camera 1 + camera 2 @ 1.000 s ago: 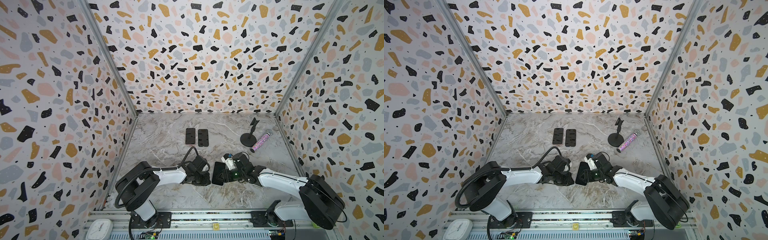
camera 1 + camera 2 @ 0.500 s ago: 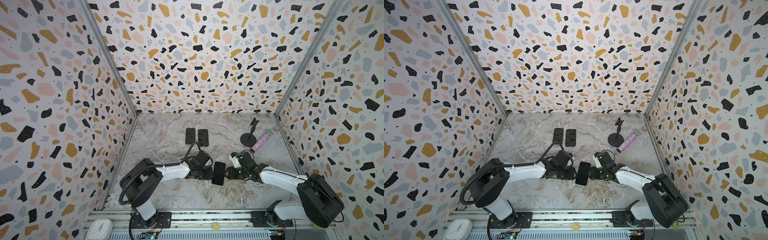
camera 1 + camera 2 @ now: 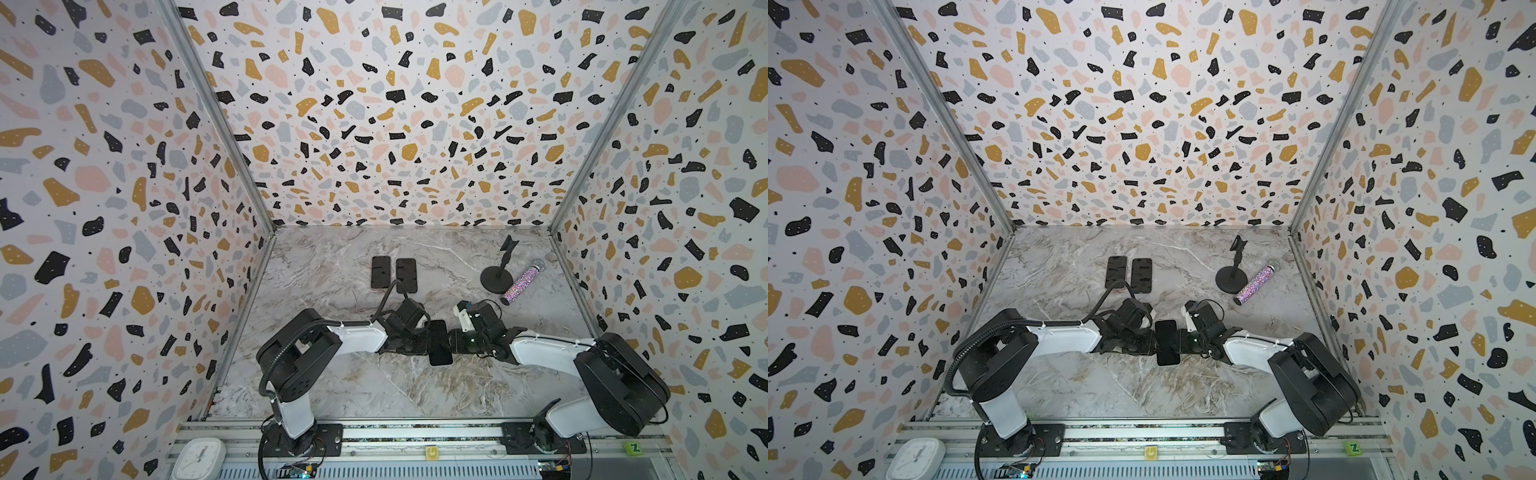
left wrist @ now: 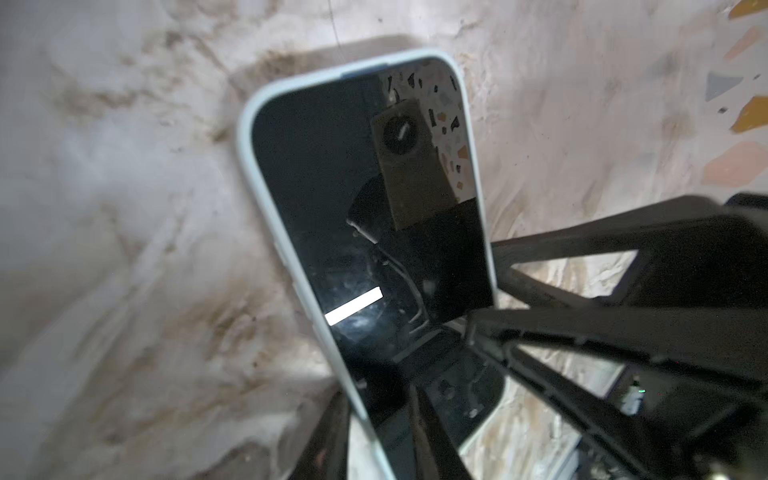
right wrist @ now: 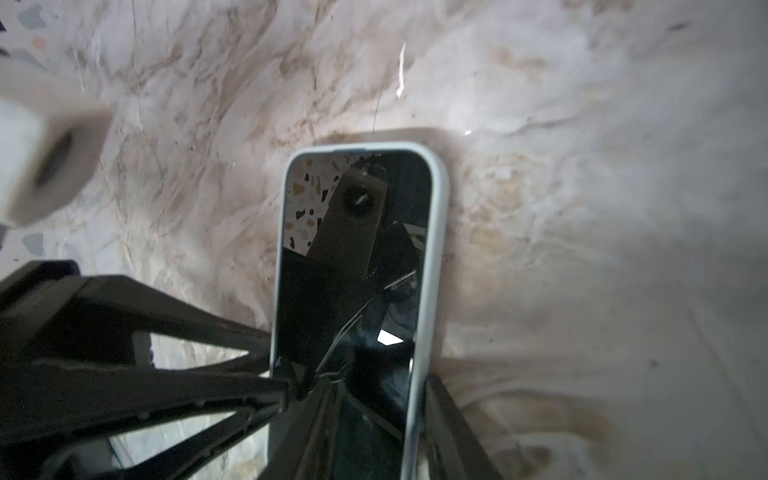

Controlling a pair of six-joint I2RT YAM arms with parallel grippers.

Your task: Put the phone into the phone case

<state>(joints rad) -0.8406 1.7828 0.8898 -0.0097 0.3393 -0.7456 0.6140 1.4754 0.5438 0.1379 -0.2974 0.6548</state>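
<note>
Near the middle of the marble surface (image 3: 374,390), the phone (image 3: 439,343) lies between the two arms. The pale rim of the phone case (image 5: 436,249) is already round its far end and the edges that show, so the step in hand looks like final seating. The left gripper (image 3: 424,345) and the right gripper (image 3: 456,344) each appear pinched narrow on a long edge, one finger over the screen and one outside the rim, hiding the near end. The next move probably calls for pressing any unseated corner home and then releasing, well short of the two dark slabs (image 3: 381,272), the stand (image 3: 496,276) and the glitter microphone (image 3: 521,282) farther back.
</note>
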